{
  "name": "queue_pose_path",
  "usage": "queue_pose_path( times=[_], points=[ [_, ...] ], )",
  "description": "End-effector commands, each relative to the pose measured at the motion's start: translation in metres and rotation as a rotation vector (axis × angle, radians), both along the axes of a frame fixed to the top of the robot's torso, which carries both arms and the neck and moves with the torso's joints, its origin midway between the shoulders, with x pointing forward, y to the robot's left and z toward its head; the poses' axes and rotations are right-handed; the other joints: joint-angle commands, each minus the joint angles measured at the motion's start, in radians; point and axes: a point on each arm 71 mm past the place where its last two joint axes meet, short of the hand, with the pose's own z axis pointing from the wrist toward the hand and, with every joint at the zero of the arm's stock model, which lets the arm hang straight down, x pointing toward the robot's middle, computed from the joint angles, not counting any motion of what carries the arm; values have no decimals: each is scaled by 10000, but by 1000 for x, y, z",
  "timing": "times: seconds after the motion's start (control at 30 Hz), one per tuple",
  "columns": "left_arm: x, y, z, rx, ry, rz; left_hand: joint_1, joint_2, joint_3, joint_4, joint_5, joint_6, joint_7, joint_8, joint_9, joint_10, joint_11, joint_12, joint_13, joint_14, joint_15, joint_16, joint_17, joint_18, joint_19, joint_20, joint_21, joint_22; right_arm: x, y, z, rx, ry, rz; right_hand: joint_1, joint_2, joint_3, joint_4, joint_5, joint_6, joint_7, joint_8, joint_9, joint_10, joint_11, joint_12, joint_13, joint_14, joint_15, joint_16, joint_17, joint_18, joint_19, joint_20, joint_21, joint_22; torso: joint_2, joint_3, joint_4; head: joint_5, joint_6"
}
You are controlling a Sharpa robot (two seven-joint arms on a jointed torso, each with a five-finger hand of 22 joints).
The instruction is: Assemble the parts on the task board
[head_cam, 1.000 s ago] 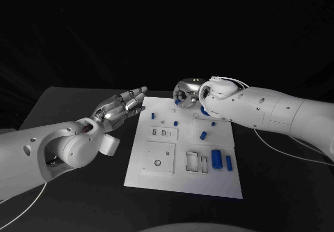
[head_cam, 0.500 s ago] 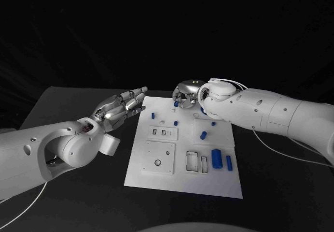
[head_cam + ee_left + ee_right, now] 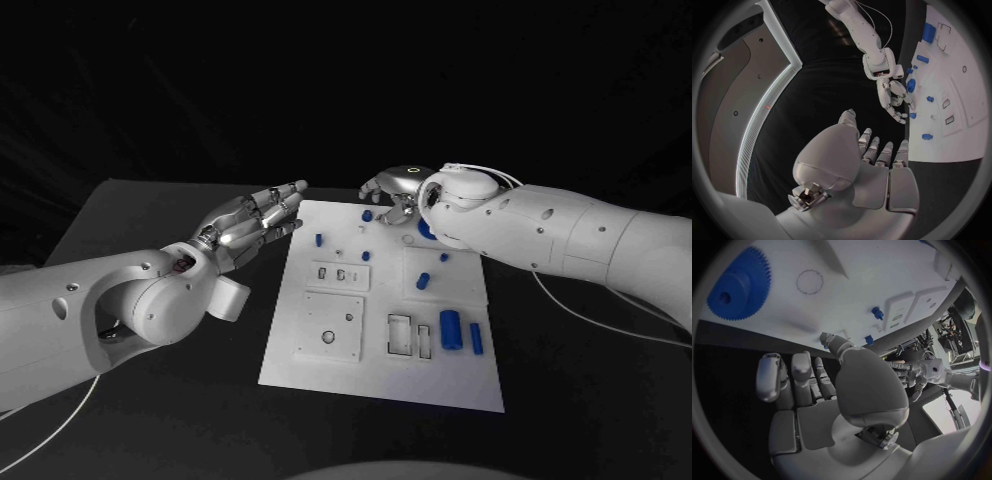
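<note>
Blue gear point(image 3: 737, 286) lies on the task board point(image 3: 378, 375) beside the empty, half-curled right hand point(image 3: 395, 190).

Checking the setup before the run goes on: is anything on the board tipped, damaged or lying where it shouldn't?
Nothing stands out. The task board lies flat on the table, the small blue parts rest on it, and the blue gear looks whole. Both the left hand and right hand hold nothing.

No legible text, labels, brand marks, numbers or signs anywhere on the task board point(image 3: 378, 375), its blue parts, or either arm.
</note>
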Motion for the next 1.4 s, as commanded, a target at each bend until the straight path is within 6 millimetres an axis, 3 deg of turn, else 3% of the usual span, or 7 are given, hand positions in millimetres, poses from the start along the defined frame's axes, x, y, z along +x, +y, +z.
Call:
queue_pose_path(
  times=[0.03,0.23,0.33,0.43,0.6,0.9,1.4],
  points=[
    [0,0,1,-34,-89,-69,133,12,68,-1,45,76,29,67,12,11,86,33,10,10,-27,-7,1,88,-2,59,34,-128,-3,-8,5,284,-640,57,176,26,-189,20,-178,-360,-8,-28,-307,-115,20,14,26,-324,22,-255,-429,237,-298,46,-286,351,-44,10,-40,71,45],
    [1,3,0,-8,-88,7,147,13,74,-6,53,80,35,70,13,8,94,32,9,11,-22,-4,1,88,0,61,35,-128,-17,-30,18,805,-1253,241,180,208,-539,247,-764,-329,68,24,-615,430,-27,599,242,-1458,25,-1325,-2013,497,-1315,68,-1331,-389,-104,16,-137,123,61],
    [1,3,0,-8,-97,22,167,14,83,-13,62,85,42,76,13,6,103,36,9,17,-6,7,4,88,6,63,40,-126,-30,-45,24,1113,-1500,328,107,263,-860,489,-1280,265,240,170,-664,1687,-191,2376,1303,-2822,31,-2981,-3480,1098,-3963,80,-4207,-2462,-142,13,-182,130,80],
    [2,3,-1,-12,-96,20,183,16,90,-17,70,90,47,81,13,10,114,62,13,29,6,28,10,88,9,65,43,-125,-38,-56,27,1272,-1628,338,12,322,-1190,694,-1447,984,400,386,-657,2232,-378,4587,2984,-3087,66,-3345,-3476,1140,-4455,173,-5260,-3089,-157,20,-221,133,88],
    [2,3,-2,-18,-74,-12,208,19,102,-20,77,109,58,94,15,22,141,109,21,40,19,45,15,87,15,67,47,-123,-47,-77,22,1269,-1481,72,-188,471,-1687,1137,-1269,2114,752,730,-328,10024,-805,11955,10206,2902,-313,2598,5584,97,218,-204,-316,739,-156,46,-244,111,108],
    [3,2,-5,-35,-41,-78,233,21,112,-20,85,128,72,108,17,32,165,142,25,60,35,77,23,86,24,69,53,-120,-53,-106,9,929,-1129,-755,-543,474,-1984,1500,-350,2589,723,1091,295,10058,-985,11970,10225,3428,-486,2870,6205,-627,2752,-441,2177,2595,-160,37,-232,86,113],
    [4,3,-5,-43,-20,-101,272,23,127,-15,96,133,83,123,18,47,183,188,31,99,93,134,37,86,47,74,70,-112,-51,-114,-13,238,-300,-1282,-420,314,-1725,1331,1214,1486,880,651,607,10058,-867,11970,10225,3428,-411,2870,6205,-649,2823,-376,2235,2634,-146,30,-199,57,94]
  ],
)
